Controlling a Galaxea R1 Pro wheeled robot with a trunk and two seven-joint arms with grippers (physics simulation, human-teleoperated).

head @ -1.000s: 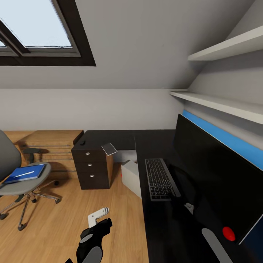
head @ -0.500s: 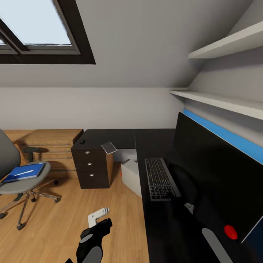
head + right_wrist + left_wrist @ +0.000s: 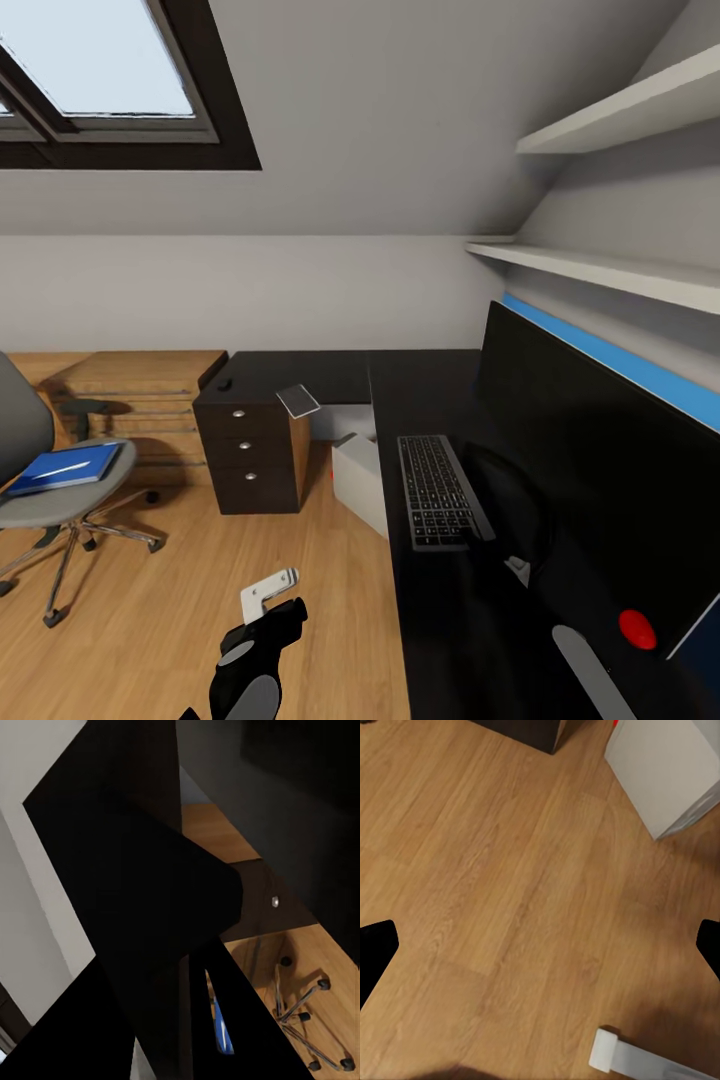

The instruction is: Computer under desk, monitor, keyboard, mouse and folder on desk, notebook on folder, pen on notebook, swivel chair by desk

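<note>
The bright blue folder (image 3: 62, 468) lies flat on the grey seat of the swivel chair (image 3: 40, 500), a slim white pen (image 3: 58, 471) across its cover. Over on the glossy black tabletop (image 3: 440, 600), the silver-framed keyboard (image 3: 438, 490) sits along the front edge, just before the wide black monitor (image 3: 590, 470). The light grey computer (image 3: 362, 485) stands below. The left gripper (image 3: 540, 960) hangs wide open over the wooden floor (image 3: 495, 885), holding nothing; the right gripper's state I cannot tell.

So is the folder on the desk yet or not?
Not yet: the folder lies flat on the swivel chair seat, apart from the desk.
</note>
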